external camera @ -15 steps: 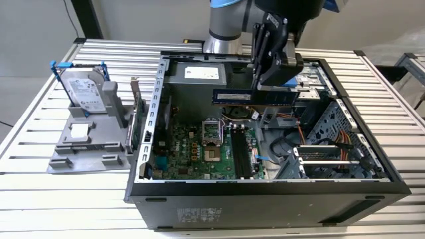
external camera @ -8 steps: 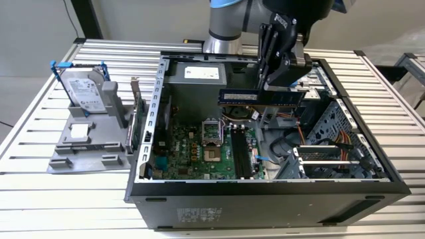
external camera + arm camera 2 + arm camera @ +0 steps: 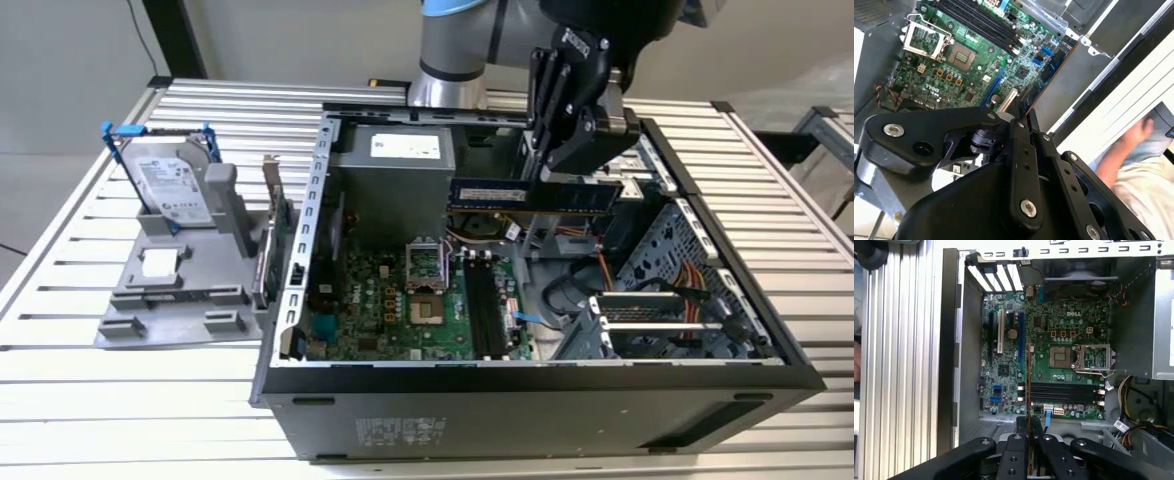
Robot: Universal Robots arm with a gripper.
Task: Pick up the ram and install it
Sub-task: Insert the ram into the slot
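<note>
Print on the hard drive (image 3: 174, 186), power supply (image 3: 394, 180) and case (image 3: 534, 420) labels is too small to read.

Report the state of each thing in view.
gripper, shut on the ram.
ram, held level above the computer case, not seated.
computer case, side panel off, interior exposed.
memory slots, empty.
CPU socket, retention plate flipped open.
hard drive, propped upright on the grey stand beside the case.
</note>
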